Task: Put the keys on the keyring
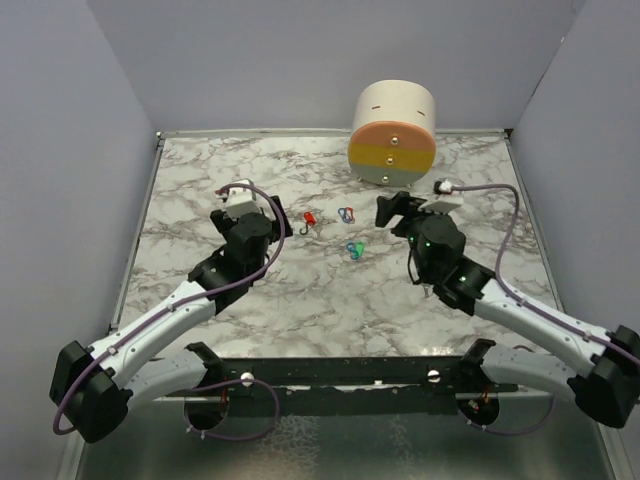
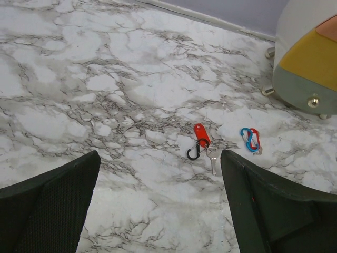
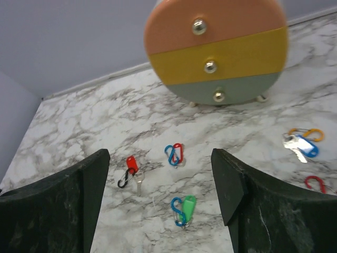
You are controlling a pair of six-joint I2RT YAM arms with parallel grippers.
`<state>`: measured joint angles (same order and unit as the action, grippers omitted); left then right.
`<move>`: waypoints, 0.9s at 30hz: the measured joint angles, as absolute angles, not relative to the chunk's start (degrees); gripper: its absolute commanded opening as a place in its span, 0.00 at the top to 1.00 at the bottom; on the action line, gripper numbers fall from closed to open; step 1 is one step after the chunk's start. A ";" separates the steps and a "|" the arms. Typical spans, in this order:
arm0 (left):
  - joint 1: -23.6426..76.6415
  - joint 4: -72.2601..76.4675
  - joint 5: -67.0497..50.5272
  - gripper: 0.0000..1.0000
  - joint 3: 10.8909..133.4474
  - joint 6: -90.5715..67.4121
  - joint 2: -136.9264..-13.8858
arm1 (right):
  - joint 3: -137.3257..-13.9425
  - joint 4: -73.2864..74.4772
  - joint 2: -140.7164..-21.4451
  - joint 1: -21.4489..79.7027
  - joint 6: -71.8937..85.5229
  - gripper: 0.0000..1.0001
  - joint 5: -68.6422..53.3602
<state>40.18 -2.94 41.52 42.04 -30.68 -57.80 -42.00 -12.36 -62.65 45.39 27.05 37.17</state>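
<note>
Right now the left gripper [image 2: 160,154] is spread wide and carries nothing, hanging above the table [image 2: 79,79] with the red key [image 2: 199,135] lying ahead, between the lines of its two fingers. The right gripper [image 3: 160,153] is just as wide apart, also empty and off the surface. The red key touches a black clip [image 2: 193,153]; whether it is already threaded on I cannot tell. A green key [image 3: 188,203] lies against a blue clip [image 3: 176,206] nearer the right arm, and a blue key [image 3: 304,146] sits with an orange clip [image 3: 310,133] at the edge of the right wrist view, near the round drawer box [image 3: 216,47]. I reckon the step in hand is the reach for the red key. To do it well I would narrow the fingers first and come straight down over the plastic head, not the thin blade. The tips should go low enough to catch it flat on the marble without shoving it into the blue and red clips [image 2: 250,139] beside it, while the right arm pins the black clip
</note>
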 measured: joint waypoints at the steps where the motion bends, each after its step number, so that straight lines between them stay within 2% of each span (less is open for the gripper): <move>1: 40.18 -3.40 41.52 0.01 42.22 -30.70 -57.49 | -41.60 -10.07 -59.77 45.39 27.49 0.20 38.94; 4: 40.18 -4.34 41.50 0.01 42.33 -30.70 -56.01 | -40.91 -2.13 -51.53 45.39 30.52 0.18 43.99; 5: 40.18 -4.89 41.54 0.01 42.33 -30.70 -53.47 | -37.10 7.51 -41.12 45.36 35.94 0.17 48.84; 10: 40.18 -5.48 41.52 0.01 40.93 -31.03 -50.78 | -30.72 9.63 -35.75 45.32 35.79 0.15 50.15; 18: 40.18 -7.03 41.65 0.01 39.88 -32.53 -48.75 | -29.78 12.34 -34.68 45.32 35.97 0.12 51.46; 27: 40.18 -7.99 41.89 0.01 38.44 -32.95 -48.38 | -29.52 11.09 -39.53 45.32 36.62 0.08 51.55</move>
